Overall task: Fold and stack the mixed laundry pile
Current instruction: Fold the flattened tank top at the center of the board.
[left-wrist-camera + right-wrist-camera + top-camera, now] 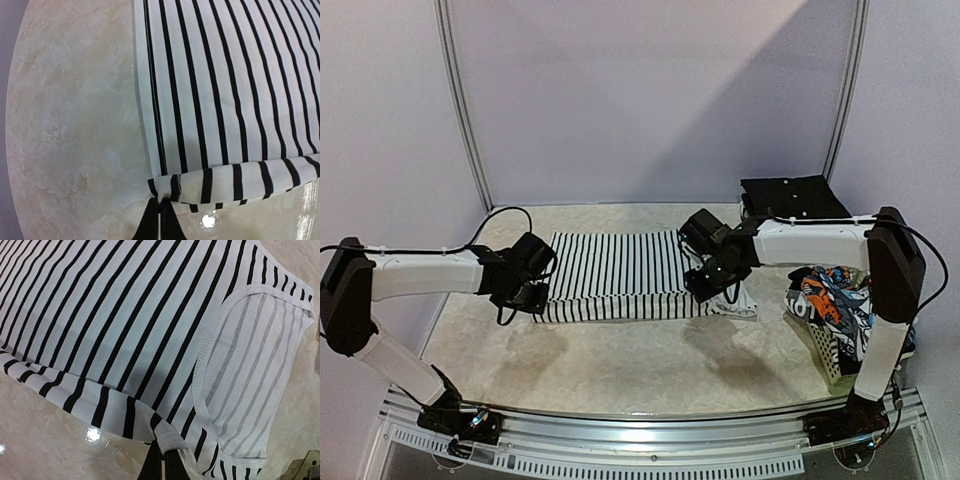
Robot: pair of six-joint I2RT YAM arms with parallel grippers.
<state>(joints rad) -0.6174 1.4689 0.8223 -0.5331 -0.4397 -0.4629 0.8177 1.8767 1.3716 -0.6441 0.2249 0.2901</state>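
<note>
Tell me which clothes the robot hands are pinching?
The white shirt with thin black stripes, flat on the table. The colourful one sits in the basket; the black one lies farther back.

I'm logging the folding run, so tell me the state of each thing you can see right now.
Striped shirt: spread on the table, near edge pinched at both ends.
Left pincer: shut on striped shirt.
Right pincer: shut on striped shirt.
Printed garment: crumpled in the basket.
Basket: loaded, at right edge.
Black cloth: lying flat, far right.
</note>
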